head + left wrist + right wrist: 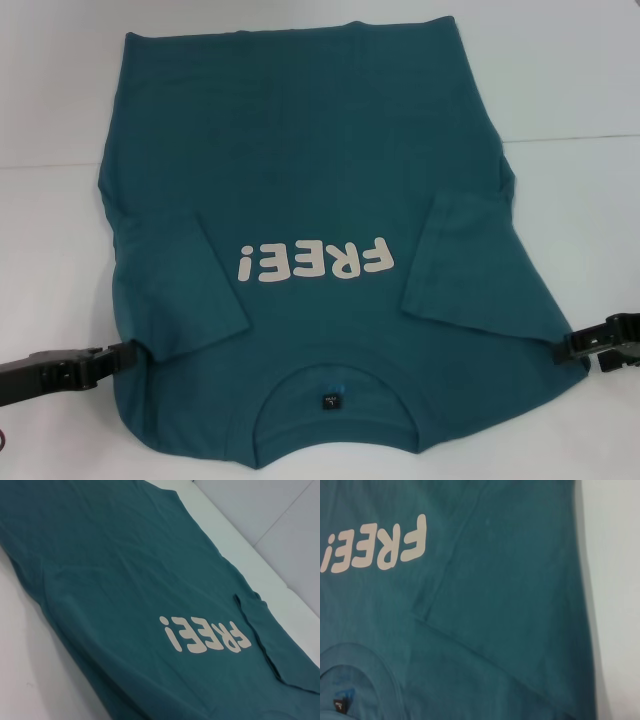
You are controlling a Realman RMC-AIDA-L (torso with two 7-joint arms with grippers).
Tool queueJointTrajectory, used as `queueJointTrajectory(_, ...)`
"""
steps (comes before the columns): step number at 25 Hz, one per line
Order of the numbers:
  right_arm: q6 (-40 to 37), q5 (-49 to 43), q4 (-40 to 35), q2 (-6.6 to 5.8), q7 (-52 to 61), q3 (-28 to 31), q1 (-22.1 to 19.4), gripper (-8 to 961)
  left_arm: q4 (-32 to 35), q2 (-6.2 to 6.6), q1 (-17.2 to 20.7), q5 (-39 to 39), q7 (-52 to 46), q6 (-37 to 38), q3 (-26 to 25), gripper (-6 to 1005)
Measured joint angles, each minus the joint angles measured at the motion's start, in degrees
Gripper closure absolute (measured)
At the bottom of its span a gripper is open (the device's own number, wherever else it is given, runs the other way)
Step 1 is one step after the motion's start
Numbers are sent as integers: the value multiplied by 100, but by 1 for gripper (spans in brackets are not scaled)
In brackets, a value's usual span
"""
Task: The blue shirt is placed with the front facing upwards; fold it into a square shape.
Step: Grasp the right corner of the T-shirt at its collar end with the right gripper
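Blue shirt (pixel 310 200) lay front-up across the centre of the white bench (pixel 50 250), collar at bottom of frame, both sleeves folded inward, left gripper (pixel 128 353) at lower left edge, right gripper (pixel 568 347) at lower right edge, left jaws closed on the shirt edge, state of right jaws impossible to tell.

You can see the blue shirt (pixel 300 180) entire only in the head view: both wrist views crop it on several sides. The marking on the small black tag (pixel 329 402) is too small for you to read. At the left gripper (pixel 128 352) and right gripper (pixel 562 348), finger positions against the shirt edges can be made out.
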Motion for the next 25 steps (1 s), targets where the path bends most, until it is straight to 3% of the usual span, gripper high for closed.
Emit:
queueJointTrajectory(14,122,383,149,56,-72,12,38,37,7,0,-24,0,5,-5,0,951)
queueJointTrajectory(25,106,890,153,-92,-97,84,-133,37,-23,0,-73,0,20,-10,0,950)
